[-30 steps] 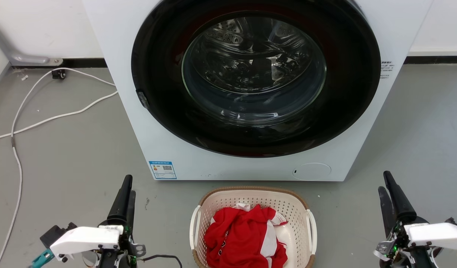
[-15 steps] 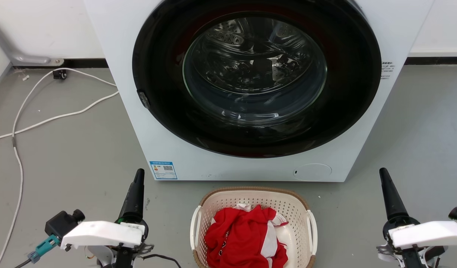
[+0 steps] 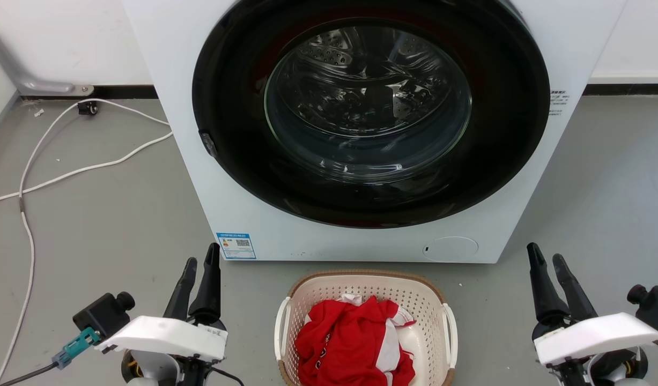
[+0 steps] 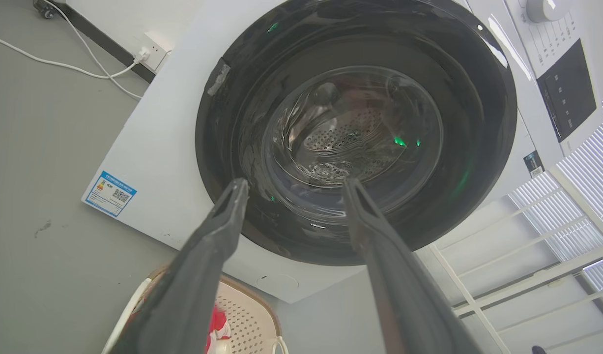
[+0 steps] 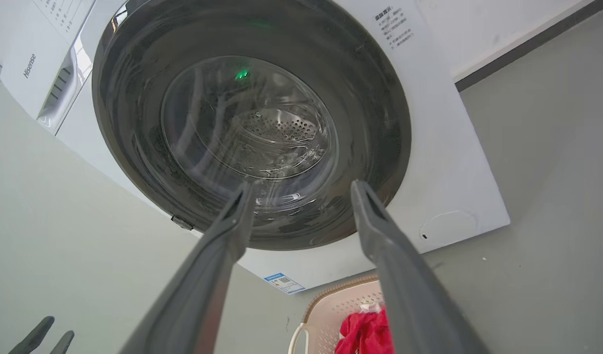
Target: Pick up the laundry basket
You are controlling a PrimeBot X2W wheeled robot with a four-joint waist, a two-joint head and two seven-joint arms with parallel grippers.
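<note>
Grey floor (image 3: pixel 103 214) bears the cream perforated plastic laundry basket (image 3: pixel 318 300), lying between our left fingers (image 3: pixel 208 289) and right fingers (image 3: pixel 542 289), both pairs parted and empty; we judge grasping and lifting remain.

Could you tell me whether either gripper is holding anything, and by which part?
Nothing is held: the left gripper and right gripper have open, empty jaws, flanking the laundry basket, which sits untouched on the floor.

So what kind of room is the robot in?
Probably a laundry room: a big front-loading washing machine stands on a grey floor, and a laundry basket holding red clothes sits before it.
</note>
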